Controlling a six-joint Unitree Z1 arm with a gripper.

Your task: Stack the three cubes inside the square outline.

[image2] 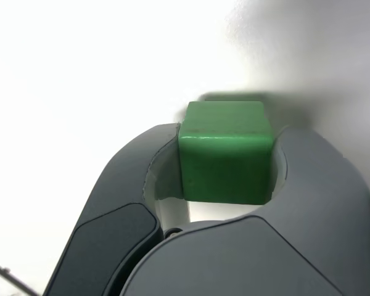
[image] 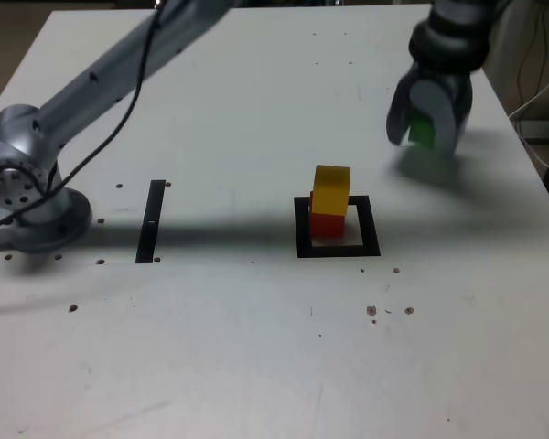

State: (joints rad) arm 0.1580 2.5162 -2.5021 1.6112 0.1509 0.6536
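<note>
Wrist view shows the end effector (image2: 225,154) clenched on the green cube (image2: 225,151), its two grey jaws pressing against opposite sides of the block, which sits squarely between them with one broad face and part of another turned toward the camera. Beyond the cube lies the pale tabletop (image2: 80,74), with a soft shadow spreading on it just past the block. Exterior view places the end effector (image: 427,128) pointing down near the far edge of the tabletop (image: 256,347) on the exterior view's right, with the green cube (image: 423,133) visible as a patch of colour between the jaws; whether the block touches the surface I cannot tell, though a shadow lies directly beneath it. Nearer the camera than the end effector, and toward the exterior view's left of it, is the square outline (image: 338,249). Inside it stands the red cube (image: 328,223) with the yellow cube (image: 331,189) resting on top, well apart from the end effector. Farther still toward the exterior view's left lies a narrow black strip (image: 151,221), close to the arm's base (image: 27,197).
</note>
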